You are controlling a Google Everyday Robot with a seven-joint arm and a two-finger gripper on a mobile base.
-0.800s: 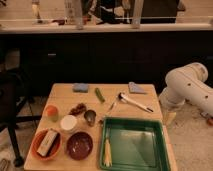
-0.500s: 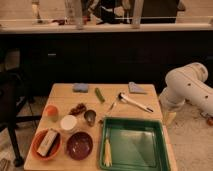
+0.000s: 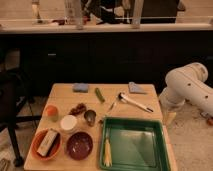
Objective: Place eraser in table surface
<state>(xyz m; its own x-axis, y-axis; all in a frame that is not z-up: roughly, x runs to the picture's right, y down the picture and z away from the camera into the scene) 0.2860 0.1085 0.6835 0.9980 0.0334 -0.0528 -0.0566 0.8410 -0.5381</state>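
The eraser (image 3: 48, 142), a small pale block with a dark side, lies in an orange bowl (image 3: 36, 148) at the front left corner of the table surface (image 3: 64, 94), a light tan wooden top. My white arm (image 3: 187, 87) is off the table's right side. The gripper (image 3: 170, 118) hangs down beside the right edge, far from the eraser and holding nothing that I can see.
On the table are a blue pad (image 3: 80, 87), a grey cloth (image 3: 136, 88), a green vegetable (image 3: 100, 94), a white utensil (image 3: 134, 102), a metal cup (image 3: 90, 117), a white cup (image 3: 68, 122), a dark red bowl (image 3: 79, 145) and a green tray (image 3: 134, 131). A black chair (image 3: 10, 100) stands on the left.
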